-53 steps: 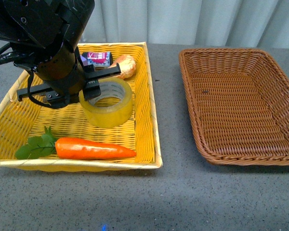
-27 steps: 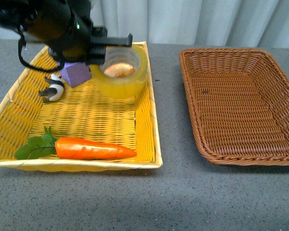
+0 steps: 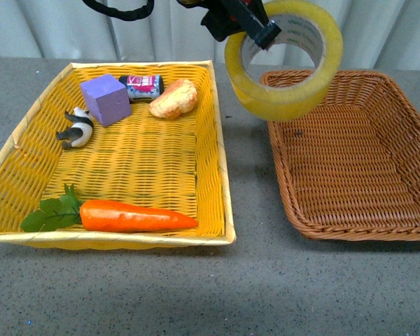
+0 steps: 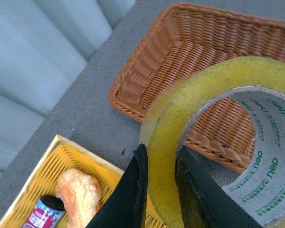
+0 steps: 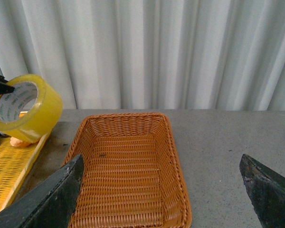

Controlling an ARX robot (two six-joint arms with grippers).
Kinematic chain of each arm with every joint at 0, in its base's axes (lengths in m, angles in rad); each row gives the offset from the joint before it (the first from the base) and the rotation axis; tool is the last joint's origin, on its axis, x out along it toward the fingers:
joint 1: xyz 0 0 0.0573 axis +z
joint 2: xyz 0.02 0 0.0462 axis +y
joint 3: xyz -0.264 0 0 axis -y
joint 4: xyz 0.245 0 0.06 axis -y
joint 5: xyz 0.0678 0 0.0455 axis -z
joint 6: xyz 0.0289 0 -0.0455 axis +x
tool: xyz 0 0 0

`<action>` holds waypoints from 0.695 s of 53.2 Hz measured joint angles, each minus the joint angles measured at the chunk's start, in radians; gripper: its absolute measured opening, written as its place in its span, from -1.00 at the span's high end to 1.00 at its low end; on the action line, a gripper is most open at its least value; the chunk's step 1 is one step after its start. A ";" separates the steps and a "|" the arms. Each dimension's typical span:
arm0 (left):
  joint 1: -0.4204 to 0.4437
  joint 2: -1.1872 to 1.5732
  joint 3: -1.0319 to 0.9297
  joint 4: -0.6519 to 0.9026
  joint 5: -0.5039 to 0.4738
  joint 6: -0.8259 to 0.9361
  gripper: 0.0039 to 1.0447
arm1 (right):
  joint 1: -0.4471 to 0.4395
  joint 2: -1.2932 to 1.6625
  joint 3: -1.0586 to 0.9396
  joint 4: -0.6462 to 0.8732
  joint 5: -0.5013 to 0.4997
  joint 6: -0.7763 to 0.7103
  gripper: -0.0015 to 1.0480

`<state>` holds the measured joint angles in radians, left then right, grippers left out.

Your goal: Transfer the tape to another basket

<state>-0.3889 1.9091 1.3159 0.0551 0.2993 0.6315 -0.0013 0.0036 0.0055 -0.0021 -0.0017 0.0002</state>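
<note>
The robot's left gripper holds the tape high in the air. Its two dark fingers are closed on one side of the roll's wall, one outside and one inside the printed core. The roll hangs tilted with its open centre facing the front camera. It looks to be above the strip of grey table between the yellow tray and the brown basket, close to the basket's far corner on the left arm's side, and is not yet over the basket floor.

The right gripper is spread wide and holds nothing; the basket lies empty below it.

A carrot, a purple block, a small can, a piece of bread and a panda toy lie in the tray, well clear of the roll.

The step in hand appears to be the carry across to the basket, with the release to come. Done well, the arm would take the roll well past the sloping rim to the middle of the basket. It would then bring the roll low over the weave before the fingers part. Dropped from this height and at this tilt, the roll would likely land on its edge, and it could roll or bounce against the slanted sides. A steady, unhurried carry also matters, because the pinch takes only one side of the roll and the free side could swing.
</note>
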 joint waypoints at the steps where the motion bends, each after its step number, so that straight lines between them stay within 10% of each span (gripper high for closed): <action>1: -0.005 0.000 0.004 -0.013 0.008 0.024 0.74 | 0.000 0.000 0.000 0.000 0.000 0.000 -0.82; 14: -0.025 0.013 0.031 -0.053 0.007 0.179 0.74 | 0.000 0.000 0.000 0.000 0.000 0.000 -0.82; 24: -0.023 0.014 0.031 -0.052 -0.001 0.200 0.74 | -0.002 0.348 0.178 -0.275 -0.042 -0.121 -0.82; 37: -0.023 0.015 0.032 -0.050 0.000 0.205 0.74 | 0.042 0.868 0.434 -0.071 -0.214 -0.002 -0.82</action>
<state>-0.4114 1.9240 1.3479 0.0048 0.2989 0.8368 0.0406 0.8719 0.4397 -0.0734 -0.2153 -0.0017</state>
